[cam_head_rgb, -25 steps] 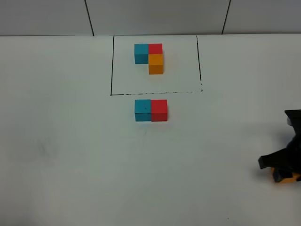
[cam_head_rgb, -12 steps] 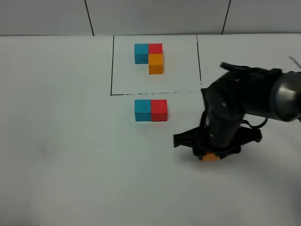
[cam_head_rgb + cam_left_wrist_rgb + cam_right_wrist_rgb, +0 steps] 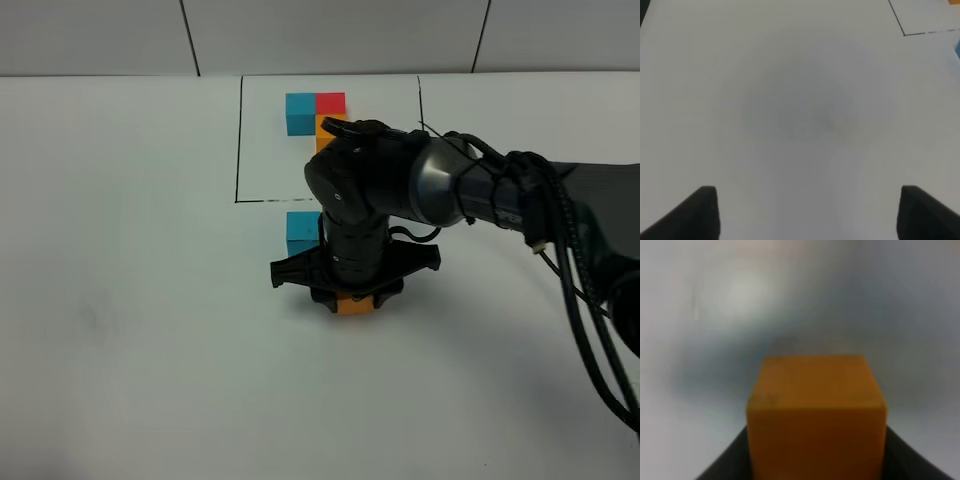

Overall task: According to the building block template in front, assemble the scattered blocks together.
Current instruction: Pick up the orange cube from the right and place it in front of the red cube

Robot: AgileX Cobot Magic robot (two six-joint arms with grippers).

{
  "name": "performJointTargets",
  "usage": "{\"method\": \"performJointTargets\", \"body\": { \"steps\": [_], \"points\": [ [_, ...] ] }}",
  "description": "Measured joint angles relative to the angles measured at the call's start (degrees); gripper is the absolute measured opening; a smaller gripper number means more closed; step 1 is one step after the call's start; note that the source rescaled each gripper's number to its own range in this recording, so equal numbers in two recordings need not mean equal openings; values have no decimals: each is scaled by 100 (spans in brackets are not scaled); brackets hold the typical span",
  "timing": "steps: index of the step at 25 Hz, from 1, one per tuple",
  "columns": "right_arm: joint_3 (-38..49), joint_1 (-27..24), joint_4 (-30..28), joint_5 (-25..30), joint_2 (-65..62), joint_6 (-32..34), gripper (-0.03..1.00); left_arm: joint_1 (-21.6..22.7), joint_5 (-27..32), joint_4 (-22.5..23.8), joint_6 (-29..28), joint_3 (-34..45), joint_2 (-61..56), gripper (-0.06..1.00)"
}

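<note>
Your right fingers (image 3: 730,467) pinch the orange cube (image 3: 356,306) low over the white worktop (image 3: 120,300), near the teal-blue cube (image 3: 299,230) and to its front right. Whether the orange cube touches the surface is hard to tell. Your right arm (image 3: 480,190) covers the spot beside the teal-blue cube. Behind, the building block template (image 3: 300,112) sits within its black drawn rectangle (image 3: 238,140). Your left fingers (image 3: 702,212) stand spread wide above the worktop.

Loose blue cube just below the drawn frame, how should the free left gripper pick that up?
Grip the loose blue cube by its near and far faces, probably straight down from above: it sits flat with bare table on both those sides, while the right arm crowds its right side.
</note>
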Motion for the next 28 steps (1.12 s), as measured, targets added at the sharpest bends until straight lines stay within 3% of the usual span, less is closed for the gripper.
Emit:
{"method": "performJointTargets", "body": {
  "steps": [7,28],
  "points": [
    [-620,0,0,93,486,32,2,0,10,0,0,0,0,66],
    [-737,-5,-376,-32,584,358,2,0,14,0,0,0,0,66]
  ]
}}
